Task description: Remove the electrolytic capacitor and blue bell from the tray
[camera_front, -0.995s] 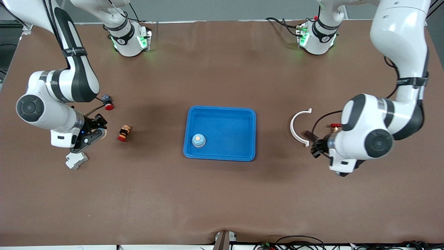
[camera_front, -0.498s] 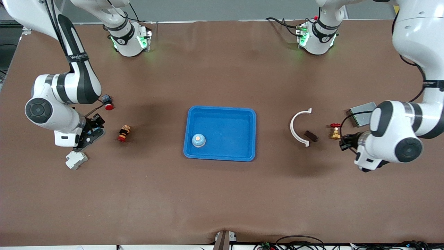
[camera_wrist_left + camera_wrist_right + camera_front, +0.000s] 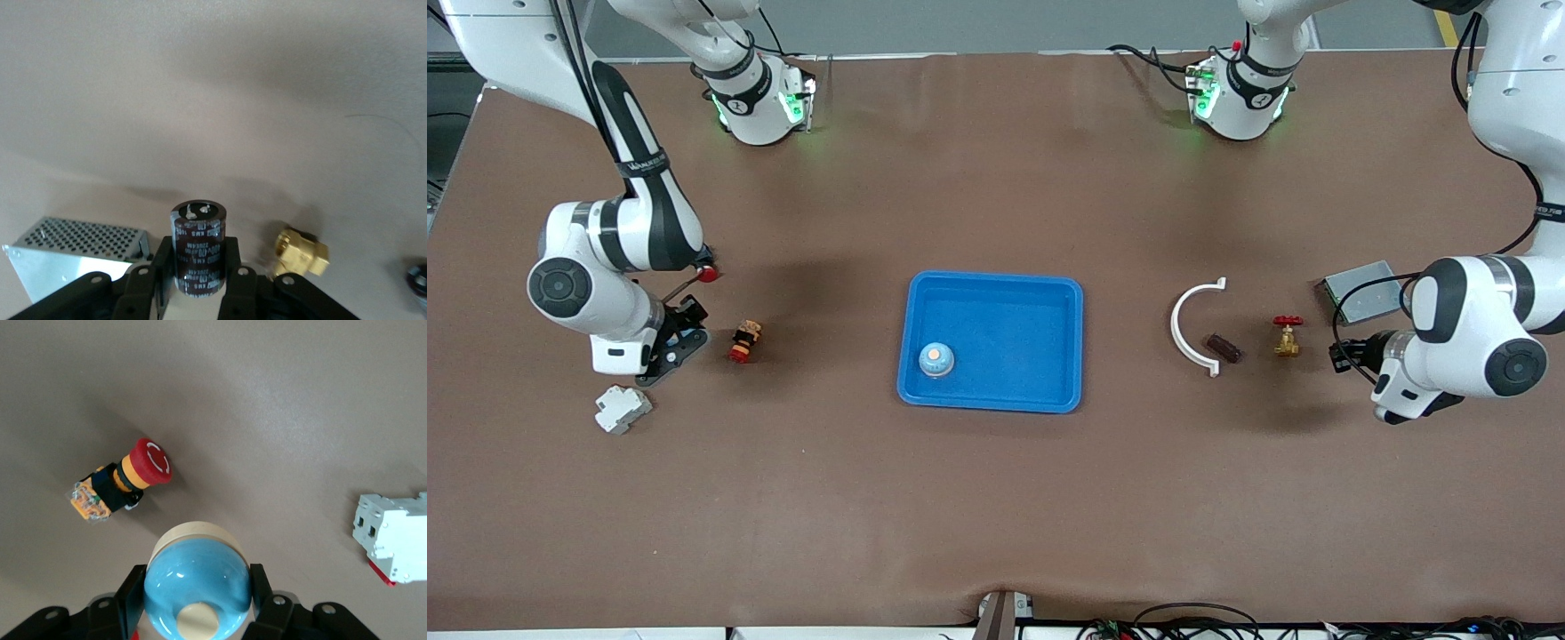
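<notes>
The left gripper (image 3: pixel 198 275) clamps the capacitor (image 3: pixel 198 240) (upright) above the table near the box (image 3: pixel 73 252). The right gripper (image 3: pixel 197 600) clamps a bell (image 3: pixel 197 577) near the button (image 3: pixel 143 470). A second bell (image 3: pixel 935 359) sits in the tray (image 3: pixel 1049 307).

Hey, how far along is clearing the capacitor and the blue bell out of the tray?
Done: the electrolytic capacitor is out of the tray, and so is one blue bell.
In hand: the left gripper holds the capacitor by the grey metal box; the right gripper holds the bell near a red push button.
Left: set both down. A second blue bell sits in the tray.
</notes>
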Motion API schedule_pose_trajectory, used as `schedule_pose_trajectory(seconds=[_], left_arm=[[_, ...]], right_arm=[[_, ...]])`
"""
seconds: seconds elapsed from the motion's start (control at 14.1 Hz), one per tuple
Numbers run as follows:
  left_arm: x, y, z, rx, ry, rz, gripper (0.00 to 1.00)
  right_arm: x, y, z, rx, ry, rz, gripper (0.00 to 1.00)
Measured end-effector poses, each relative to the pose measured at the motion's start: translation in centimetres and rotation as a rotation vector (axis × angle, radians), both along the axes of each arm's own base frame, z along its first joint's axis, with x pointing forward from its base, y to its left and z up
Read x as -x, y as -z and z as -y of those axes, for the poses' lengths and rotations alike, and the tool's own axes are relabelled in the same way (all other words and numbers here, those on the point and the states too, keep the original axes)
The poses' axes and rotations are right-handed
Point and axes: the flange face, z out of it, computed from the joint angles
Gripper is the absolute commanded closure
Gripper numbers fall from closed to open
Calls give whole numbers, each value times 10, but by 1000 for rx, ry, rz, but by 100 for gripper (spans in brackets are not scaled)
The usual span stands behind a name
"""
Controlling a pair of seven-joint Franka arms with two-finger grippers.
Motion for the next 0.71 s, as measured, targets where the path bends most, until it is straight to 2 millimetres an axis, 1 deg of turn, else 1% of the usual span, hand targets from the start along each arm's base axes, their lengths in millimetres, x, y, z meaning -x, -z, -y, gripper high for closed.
schedule_pose_trajectory(seconds=[0.07, 0.14, 0.21, 0.28, 0.36, 0.43, 0.71], left_arm=[[1, 4, 1, -5, 9, 6, 91], [2, 6, 1, -7, 15, 9, 81], [3, 8, 1, -8, 22, 6, 69], [4, 10, 1, -7, 31, 2, 46], [4, 11, 0, -5, 37, 1, 9], [5, 11, 0, -4, 39, 1, 0], [1, 7, -1, -5, 40, 17, 0]], right_arm=[[2, 4, 0, -4, -2, 14, 92], [5, 8, 1, -6, -4, 21, 92], [9, 13, 3, -5, -7, 22, 92], [12, 17, 4, -2, -12, 20, 92], [14, 20, 5, 1, -17, 22, 92], [14, 23, 7, 5, -24, 29, 90], [13, 43, 18, 8, -40, 52, 90]])
